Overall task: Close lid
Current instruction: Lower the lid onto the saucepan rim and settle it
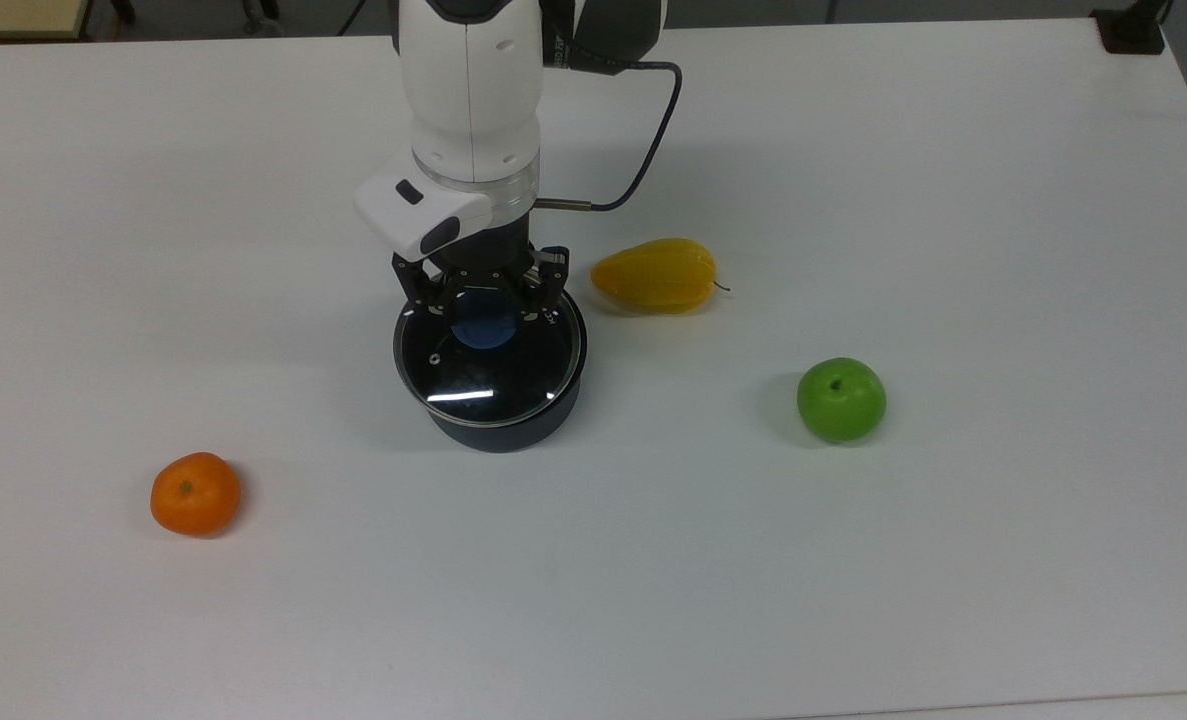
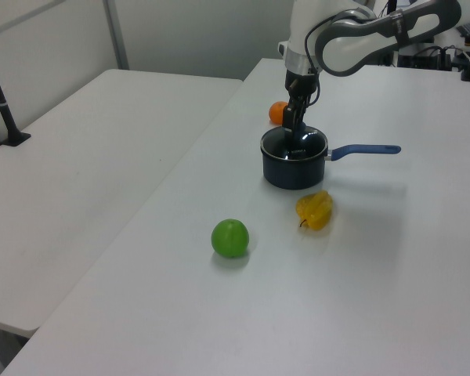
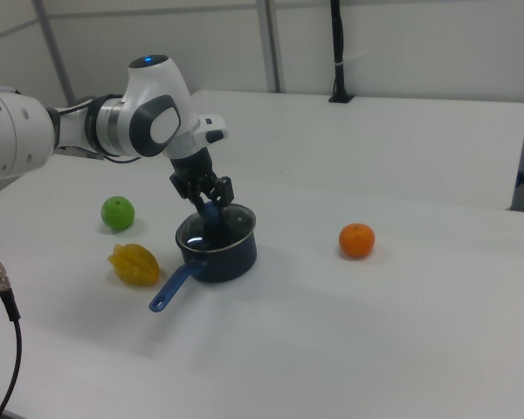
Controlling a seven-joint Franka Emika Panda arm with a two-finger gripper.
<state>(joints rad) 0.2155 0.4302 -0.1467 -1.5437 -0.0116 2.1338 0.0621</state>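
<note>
- We see the gripper [image 1: 484, 300] directly above the saucepan [image 1: 498, 425], its fingers [image 1: 423, 292] set around the blue knob [image 1: 483, 325] of the lid [image 1: 488, 360].
- We judge the fingers narrowed onto the knob and gripping it; the exact contact is hard to confirm.
- The lid sits over the mouth of the saucepan, its rim roughly matching the pan's rim in the top view. In the left view the lid [image 2: 294, 142] looks level on the pan.
- We judge the task almost complete: the lid appears seated. What remains is to release the knob and lift clear.
- The orange [image 1: 195, 493], the green apple [image 1: 841, 399] and the yellow fruit [image 1: 655, 275] lie apart from the pan.
</note>
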